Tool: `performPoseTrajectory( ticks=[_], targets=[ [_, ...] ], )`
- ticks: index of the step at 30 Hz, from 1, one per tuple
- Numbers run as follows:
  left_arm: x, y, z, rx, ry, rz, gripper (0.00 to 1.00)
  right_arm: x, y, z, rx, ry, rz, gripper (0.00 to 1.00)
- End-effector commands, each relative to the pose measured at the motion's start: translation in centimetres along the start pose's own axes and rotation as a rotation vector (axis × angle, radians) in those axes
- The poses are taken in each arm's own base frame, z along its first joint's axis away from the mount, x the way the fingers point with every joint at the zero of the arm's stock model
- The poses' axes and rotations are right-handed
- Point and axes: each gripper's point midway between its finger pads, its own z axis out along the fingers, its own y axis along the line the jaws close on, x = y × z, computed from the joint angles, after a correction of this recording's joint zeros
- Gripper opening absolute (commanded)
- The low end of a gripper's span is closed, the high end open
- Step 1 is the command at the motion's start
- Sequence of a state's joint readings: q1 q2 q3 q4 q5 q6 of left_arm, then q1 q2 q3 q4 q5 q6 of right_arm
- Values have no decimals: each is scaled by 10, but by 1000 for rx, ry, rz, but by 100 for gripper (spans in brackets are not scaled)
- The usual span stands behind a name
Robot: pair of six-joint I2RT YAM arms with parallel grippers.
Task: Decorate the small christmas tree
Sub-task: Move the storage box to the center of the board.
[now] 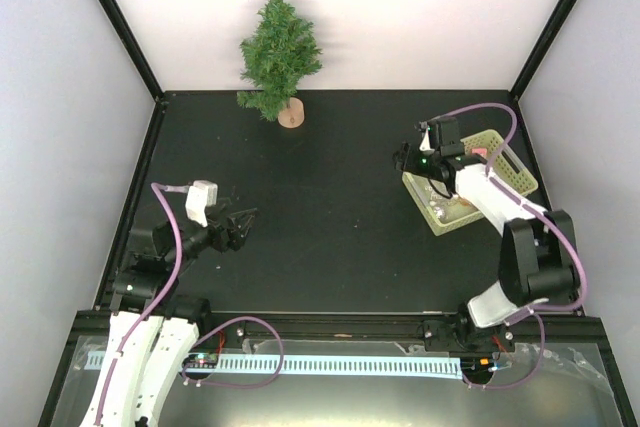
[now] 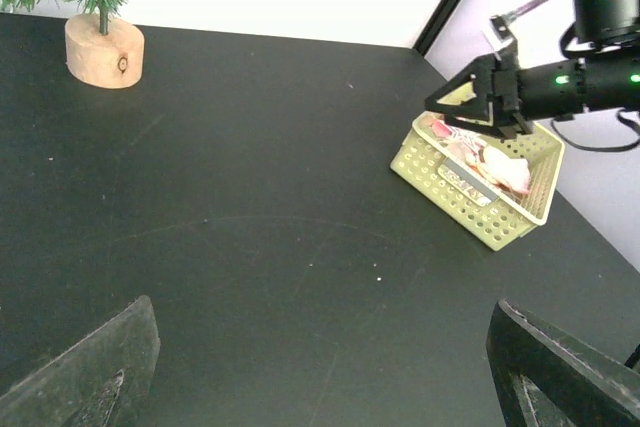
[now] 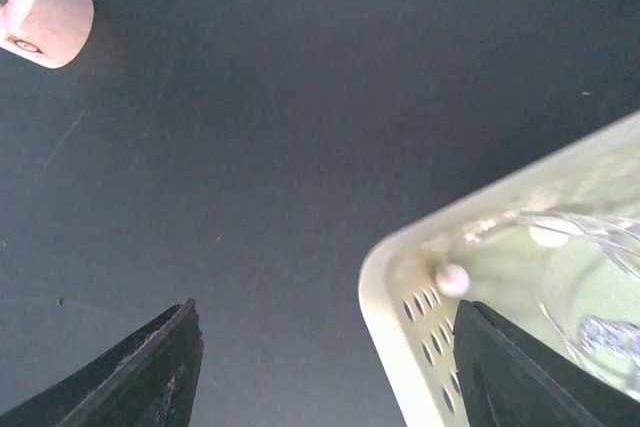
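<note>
At the near left, the left gripper hangs well above the black table, its jaws spread wide apart and holding nothing. In its wrist view the two dark fingers sit at the bottom corners with only bare tabletop between them.

Farther back on the right, the right gripper hovers at the left end of a pale yellow basket with a perforated wall. Its jaws are also apart and empty. In its wrist view the basket's rounded corner lies between the fingers. A small pearly bead and thin clear strands lie inside the basket. The left wrist view also shows pink and white pieces in there.

The small christmas tree stands upright at the far edge, left of centre, on its round wooden base. It is well apart from both grippers and the basket.
</note>
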State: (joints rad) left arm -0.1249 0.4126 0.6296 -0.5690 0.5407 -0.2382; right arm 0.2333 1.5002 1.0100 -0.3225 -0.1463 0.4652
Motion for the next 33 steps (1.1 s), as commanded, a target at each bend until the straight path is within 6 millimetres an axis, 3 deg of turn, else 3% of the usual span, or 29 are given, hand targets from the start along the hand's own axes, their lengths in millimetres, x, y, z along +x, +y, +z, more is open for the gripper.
performPoseTrajectory(
  ticks=[1,7,15,25,28,33],
  targets=[
    [-4,0,-1,-9,-12,20,92,-15,18,17,-75,4,6,70],
    [-4,0,0,-8,-12,19,92,14,20,21,-88,74,-31,70],
    [-5,0,-2,-11,-17,22,92,64,6,25,-28,179,-109,70],
    [-6,9,7,-34,-7,10,88,114,3,-10,-33,232,-157,68],
    [-18,23,16,-91,-34,14,83,112,-1,-27,-15,199,-166,68],
    [-52,49,52,-137,-138,36,73,89,18,-66,-77,97,-179,71]
  ],
)
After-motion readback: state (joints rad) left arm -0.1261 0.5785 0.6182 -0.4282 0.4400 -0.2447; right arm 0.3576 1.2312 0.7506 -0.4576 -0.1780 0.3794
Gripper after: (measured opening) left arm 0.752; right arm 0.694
